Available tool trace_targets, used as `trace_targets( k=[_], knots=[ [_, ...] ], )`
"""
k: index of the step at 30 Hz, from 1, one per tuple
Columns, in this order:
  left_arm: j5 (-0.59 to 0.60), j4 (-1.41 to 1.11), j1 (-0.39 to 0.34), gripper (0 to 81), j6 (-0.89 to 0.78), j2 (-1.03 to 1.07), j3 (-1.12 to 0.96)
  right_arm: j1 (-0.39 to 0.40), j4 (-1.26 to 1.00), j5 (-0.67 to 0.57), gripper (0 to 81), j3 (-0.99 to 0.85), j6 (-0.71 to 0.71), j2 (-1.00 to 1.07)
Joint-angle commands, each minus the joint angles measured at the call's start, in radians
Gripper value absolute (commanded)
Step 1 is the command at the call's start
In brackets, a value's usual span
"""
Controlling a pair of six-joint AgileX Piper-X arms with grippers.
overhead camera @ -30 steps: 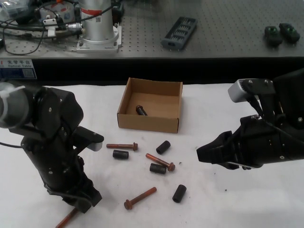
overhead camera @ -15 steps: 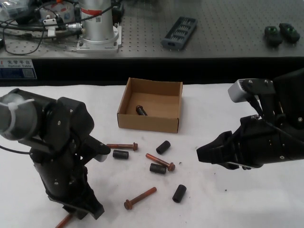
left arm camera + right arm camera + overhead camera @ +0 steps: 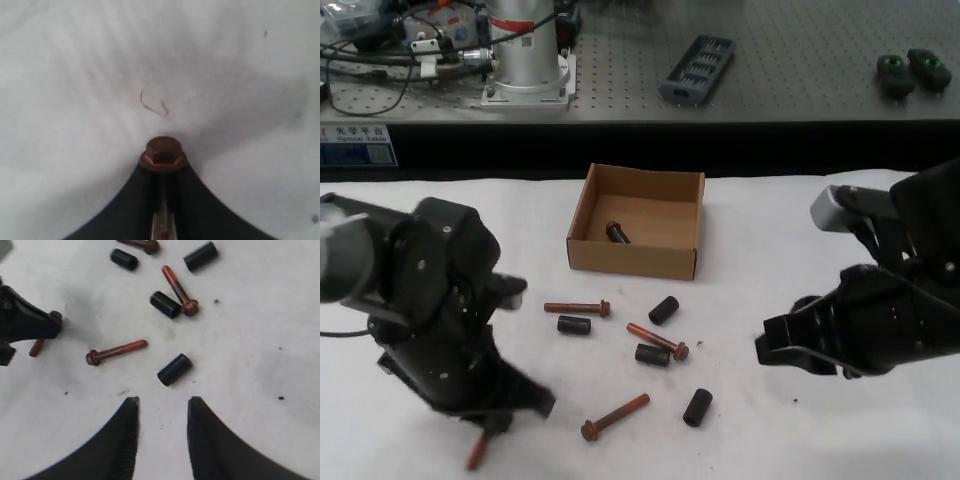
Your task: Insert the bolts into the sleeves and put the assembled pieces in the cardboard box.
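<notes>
On the high view I see the cardboard box (image 3: 632, 258) on the white cloth (image 3: 770, 230), one dark piece (image 3: 618, 233) inside, with loose bolts (image 3: 615, 417) and sleeves (image 3: 664, 309) scattered in front of it. My left wrist view shows the left gripper (image 3: 163, 170) pinching the held bolt (image 3: 163, 152) along its shank. On the right wrist view, the right gripper (image 3: 162, 407) stands spread, and the nearest sleeve (image 3: 174, 369) lies just ahead of it.

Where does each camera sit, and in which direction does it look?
High view: behind the arms, facing forward and down on the cardboard box; left arm and right arm show.
Left wrist view: on that wrist, facing the cloth; left gripper shut on a bolt.
Right wrist view: on that wrist, facing a sleeve; right gripper open.
Shared: that sleeve shows in the high view too.
</notes>
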Motion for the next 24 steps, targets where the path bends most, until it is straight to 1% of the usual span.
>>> trace_targets(
  k=[1, 6, 8, 11, 13, 15, 17, 20, 24],
  knots=[
    [0.1, -0.144, -0.003, 0.6, -0.17, -0.081, 0.031, 0.0, 0.049, 0.07, 25.6, -0.002, 0.085, -0.015],
    [0.125, -0.291, -0.003, 0.6, -0.29, -0.304, 0.149, 0.0, 0.023, 0.065, 25.6, -0.003, 0.177, 0.021],
    [0.135, -0.333, -0.003, 0.6, -0.323, -0.388, 0.202, 0.01, 0.018, 0.035, 25.6, -0.004, 0.183, 0.059],
    [0.135, -0.359, -0.003, 0.6, -0.375, -0.507, 0.259, 0.048, 0.011, 0.013, 26.1, -0.021, 0.165, 0.126],
    [0.135, -0.359, -0.003, 0.6, -0.375, -0.582, 0.281, 0.082, 0.011, 0.007, 26.8, -0.053, 0.103, 0.178],
    [0.135, -0.359, -0.003, 0.6, -0.373, -0.646, 0.293, 0.113, 0.021, 0.002, 26.9, -0.094, 0.006, 0.228],
    [0.135, -0.356, -0.003, 0.6, -0.373, -0.69, 0.295, 0.129, 0.05, 0.007, 26.9, -0.142, -0.029, 0.272],
    [0.135, -0.356, -0.003, 0.6, -0.373, -0.743, 0.295, 0.132, 0.124, 0.023, 26.9, -0.213, 0.034, 0.334],
    [0.135, -0.356, -0.003, 0.6, -0.373, -0.778, 0.295, 0.134, 0.161, 0.121, 26.9, -0.27, 0.128, 0.386]
  ],
)
